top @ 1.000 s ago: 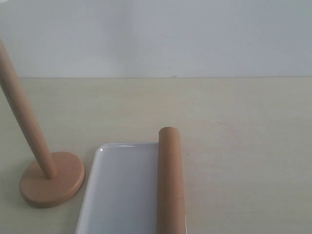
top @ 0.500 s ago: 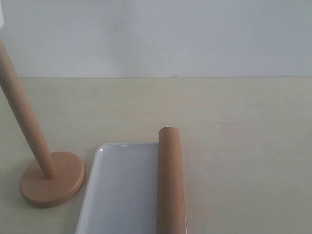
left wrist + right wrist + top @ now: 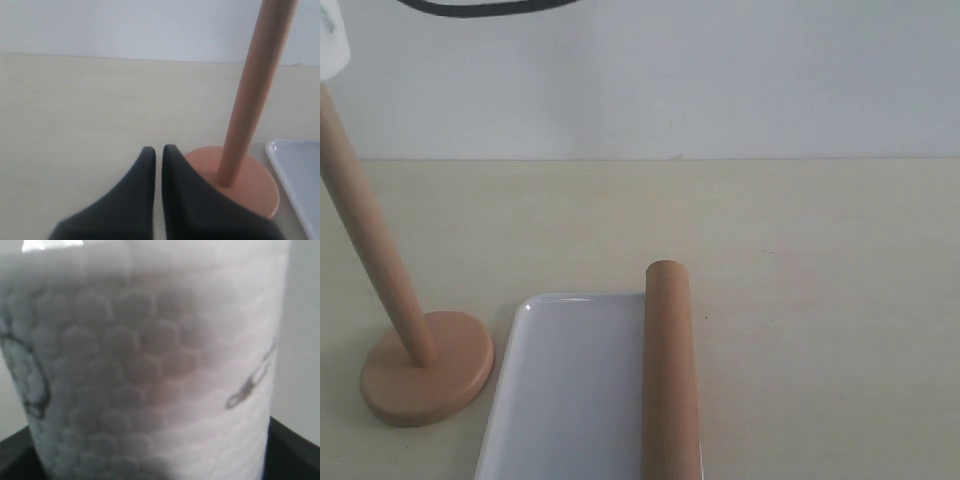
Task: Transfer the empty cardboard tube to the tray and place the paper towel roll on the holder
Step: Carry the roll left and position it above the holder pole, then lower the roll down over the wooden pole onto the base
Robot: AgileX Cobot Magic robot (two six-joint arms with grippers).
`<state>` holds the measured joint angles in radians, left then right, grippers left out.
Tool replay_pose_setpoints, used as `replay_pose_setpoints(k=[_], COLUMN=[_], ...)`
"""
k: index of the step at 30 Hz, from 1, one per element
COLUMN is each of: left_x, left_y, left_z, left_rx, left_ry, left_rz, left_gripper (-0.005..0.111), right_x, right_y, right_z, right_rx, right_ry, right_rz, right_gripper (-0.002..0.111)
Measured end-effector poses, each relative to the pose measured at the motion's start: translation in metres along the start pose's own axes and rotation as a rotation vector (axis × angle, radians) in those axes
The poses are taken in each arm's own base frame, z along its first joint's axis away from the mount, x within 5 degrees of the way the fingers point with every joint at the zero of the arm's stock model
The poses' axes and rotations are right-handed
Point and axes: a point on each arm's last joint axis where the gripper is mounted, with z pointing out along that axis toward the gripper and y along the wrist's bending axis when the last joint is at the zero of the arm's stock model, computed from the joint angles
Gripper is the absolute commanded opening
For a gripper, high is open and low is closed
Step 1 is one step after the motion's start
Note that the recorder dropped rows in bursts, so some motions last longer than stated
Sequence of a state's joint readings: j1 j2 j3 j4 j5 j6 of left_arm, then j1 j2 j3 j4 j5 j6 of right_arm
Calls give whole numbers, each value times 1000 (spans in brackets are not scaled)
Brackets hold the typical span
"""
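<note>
right gripper (image 3: pixel 155 465) clamps the paper towel roll (image 3: pixel 150 365) up by the top of the holder (image 3: pixel 380 250); centre its core over the dowel tip, lower straight; left gripper (image 3: pixel 158 152), narrow and empty, beside the base

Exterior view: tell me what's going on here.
The right gripper is clamped on the roll, which fills its wrist view. The tube already lies along the right edge of the tray. The holder stands beside the tray, and the part of its dowel that shows is bare, so the roll is not on it yet. The left gripper is shut and empty, low by the holder's base.
</note>
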<state>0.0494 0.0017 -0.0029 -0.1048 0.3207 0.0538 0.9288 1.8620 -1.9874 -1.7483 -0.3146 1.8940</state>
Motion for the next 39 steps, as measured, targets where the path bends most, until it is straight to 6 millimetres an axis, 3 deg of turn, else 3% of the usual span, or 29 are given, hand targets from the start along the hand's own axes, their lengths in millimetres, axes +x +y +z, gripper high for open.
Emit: replay_pose_setpoints(k=[5,17,27,31,39], left_x=[0,0,0,0,0], left_y=[0,0,0,0,0], left_z=[0,0,0,0,0], left_rx=[0,0,0,0,0], left_ry=[0,0,0,0,0], left_rz=[0,0,0,0,0], left_gripper=[4,4,4,4,4], right_x=[-1,8,71,94,123], right_y=[-4,-3,-21,-29,-33], right_z=[-10,-5,23,23,25], right_rx=[77,31,50,99,93], right_ry=[0,29,151,205,270], right_rz=[-31,40,-66,-85,-67], right_gripper=[0,0,0,0,0])
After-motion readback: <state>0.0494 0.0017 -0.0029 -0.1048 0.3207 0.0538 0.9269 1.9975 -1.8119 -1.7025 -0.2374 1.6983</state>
